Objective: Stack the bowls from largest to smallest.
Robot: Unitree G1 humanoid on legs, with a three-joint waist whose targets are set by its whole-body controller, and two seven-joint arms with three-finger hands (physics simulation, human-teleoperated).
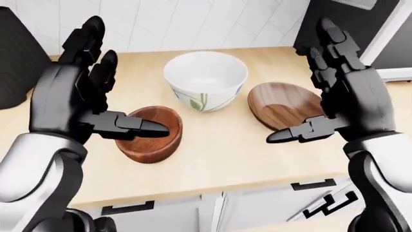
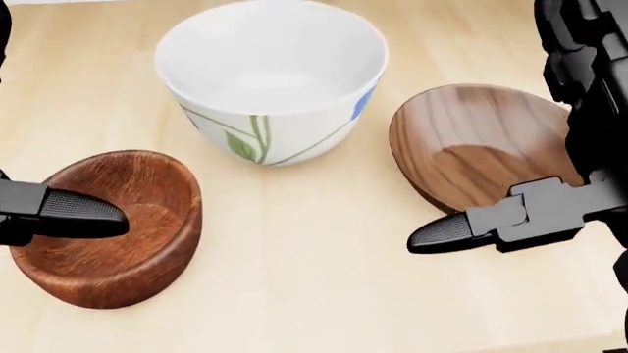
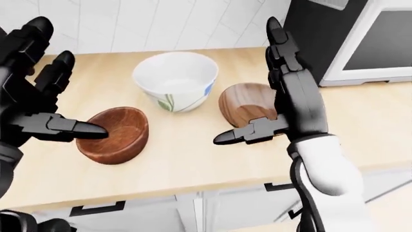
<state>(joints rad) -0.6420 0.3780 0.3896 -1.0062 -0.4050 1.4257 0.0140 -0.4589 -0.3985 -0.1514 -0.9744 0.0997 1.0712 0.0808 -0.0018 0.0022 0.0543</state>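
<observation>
Flanking glossy white bowl, two woodgrain bowls.

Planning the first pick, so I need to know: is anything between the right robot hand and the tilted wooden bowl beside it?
Nothing visible. The right robot hand hangs open next to the tilted wooden bowl, its thumb just below the bowl's lower rim in the head view. The white bowl sits to that bowl's left, clear of the path.
</observation>
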